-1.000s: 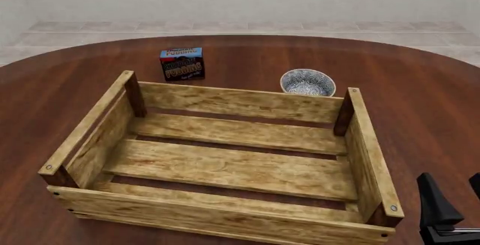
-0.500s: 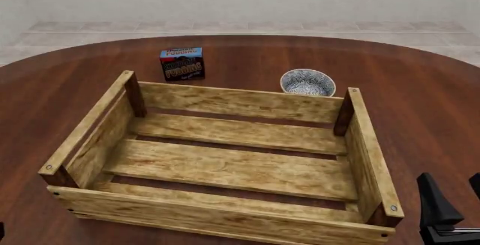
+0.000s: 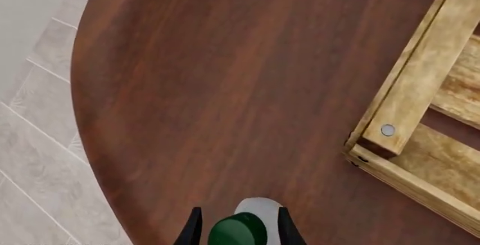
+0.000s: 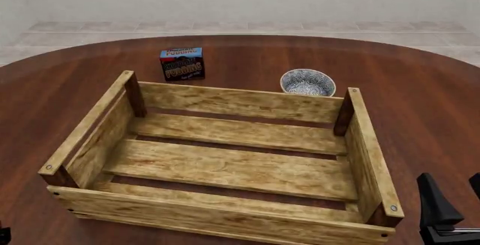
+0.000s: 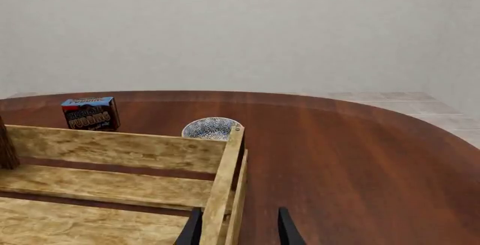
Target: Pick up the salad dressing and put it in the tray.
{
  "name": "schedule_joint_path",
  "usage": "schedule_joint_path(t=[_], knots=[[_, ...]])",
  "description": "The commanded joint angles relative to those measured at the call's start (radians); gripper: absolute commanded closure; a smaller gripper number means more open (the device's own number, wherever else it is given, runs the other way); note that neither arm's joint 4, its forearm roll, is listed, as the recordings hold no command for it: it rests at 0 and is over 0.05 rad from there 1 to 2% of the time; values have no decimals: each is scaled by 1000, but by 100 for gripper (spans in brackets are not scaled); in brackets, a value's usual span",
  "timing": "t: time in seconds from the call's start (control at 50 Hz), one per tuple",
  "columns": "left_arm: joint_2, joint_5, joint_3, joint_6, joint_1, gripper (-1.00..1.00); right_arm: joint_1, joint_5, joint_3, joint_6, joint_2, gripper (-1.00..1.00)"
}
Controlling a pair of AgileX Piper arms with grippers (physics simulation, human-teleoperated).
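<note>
In the left wrist view the salad dressing (image 3: 241,229), a white bottle with a dark green cap, sits between the fingers of my left gripper (image 3: 238,231), which is still open around it, the bottle standing on the brown table, beside the tray's near left corner (image 3: 386,132). In the front view only a dark sliver of the left arm (image 4: 2,235) shows at the bottom left edge; the bottle is hidden there. The tray (image 4: 225,169), a large light-wood crate, holds nothing. My right gripper (image 5: 238,231) is open and empty by the tray's right wall, low at the front right (image 4: 450,217).
A blue-and-black pudding box (image 4: 182,63) stands behind the tray's far left corner. A small patterned bowl (image 4: 307,82) sits behind its far right corner. The table's rounded edge (image 3: 86,138) lies close to the left gripper, with tiled floor beyond.
A dark sliver of the left arm has come into the front view at the bottom left corner. The right gripper and the table's objects have not moved.
</note>
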Motion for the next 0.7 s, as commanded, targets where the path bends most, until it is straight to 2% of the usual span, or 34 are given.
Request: schedule_joint_path(t=[0.02, 0.14, 0.16, 0.5, 0.56, 0.58, 0.7], knots=[[37, -44, 25, 5, 9, -100, 0, 0, 0, 0, 0, -100], [31, -37, 19, 4, 10, -100, 0, 0, 0, 0, 0, -100], [27, -34, 18, 6, 11, 100, 0, 0, 0, 0, 0, -100], [-29, 30, -5, -7, -14, 100, 0, 0, 0, 0, 0, -100], [-59, 64, -30, -17, -25, 100, 0, 0, 0, 0, 0, -100], [-89, 103, -72, -53, -42, 100, 0, 0, 0, 0, 0, -100], [-109, 149, -130, -64, -59, 100, 0, 0, 0, 0, 0, -100]])
